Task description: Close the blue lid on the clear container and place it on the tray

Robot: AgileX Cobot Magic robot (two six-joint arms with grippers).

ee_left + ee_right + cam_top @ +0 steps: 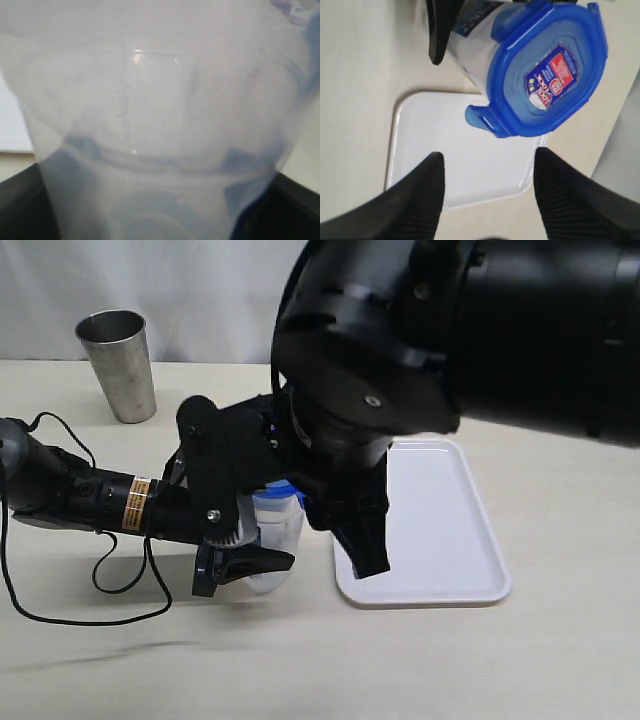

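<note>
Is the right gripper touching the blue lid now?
Apart. Right wrist view: the open right gripper sits short of the lid, with tray showing between them.

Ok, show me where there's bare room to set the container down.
Free: most of the tray, right of the right end effector; the table strip at the exterior view's bottom; the patch right of the steel cup. Crowded: the middle, where the left end effector grips the container beside the tray's left rim.

Left gripper (262,532) lies low, jaws clamped (arm stretched flat); right gripper (487,162) hangs higher, jaws spread.
</note>
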